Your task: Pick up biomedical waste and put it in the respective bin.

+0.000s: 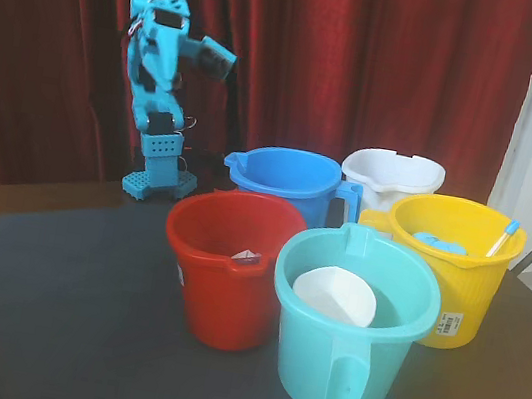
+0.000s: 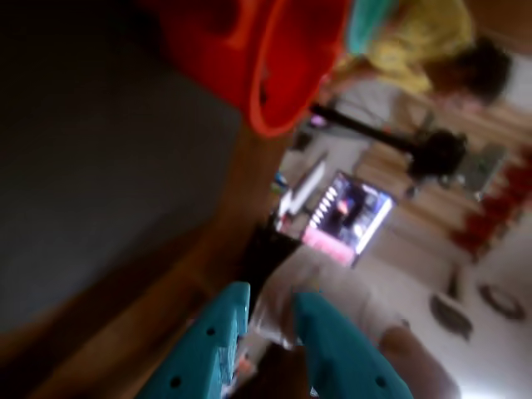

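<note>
Although blurred, the wrist view shows nothing pinched between the teal plastic end effector [image 2: 270, 320], whose fingers stand narrow. Held aloft and apart from the table, it looks empty; the red plastic bucket [image 2: 283, 58] sits ahead, yellow [image 1: 452, 270] and teal [image 1: 346, 334] buckets nearby.

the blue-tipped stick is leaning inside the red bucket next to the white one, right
Not quite. In the fixed view the blue-tipped stick leans inside the yellow bucket, which sits next to the white bucket. The red bucket stands further left.
</note>
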Tool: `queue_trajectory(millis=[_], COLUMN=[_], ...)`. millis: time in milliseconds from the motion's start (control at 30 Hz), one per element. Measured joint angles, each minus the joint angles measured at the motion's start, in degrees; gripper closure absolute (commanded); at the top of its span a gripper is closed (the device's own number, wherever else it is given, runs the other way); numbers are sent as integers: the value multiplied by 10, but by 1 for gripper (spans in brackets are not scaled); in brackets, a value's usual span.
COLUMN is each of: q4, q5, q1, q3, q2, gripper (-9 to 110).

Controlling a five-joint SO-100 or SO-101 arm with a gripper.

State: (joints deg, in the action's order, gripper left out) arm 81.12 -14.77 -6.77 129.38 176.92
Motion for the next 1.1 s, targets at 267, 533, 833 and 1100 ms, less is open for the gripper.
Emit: queue_trajectory(millis=[267, 533, 833, 1100], q4=[-4, -4, -3, 3], q5=[74, 72, 77, 79], q1=[24, 34, 98, 142], q3=[155, 258, 363, 367], q2=[31, 39, 39, 43], gripper=[102, 102, 102, 102])
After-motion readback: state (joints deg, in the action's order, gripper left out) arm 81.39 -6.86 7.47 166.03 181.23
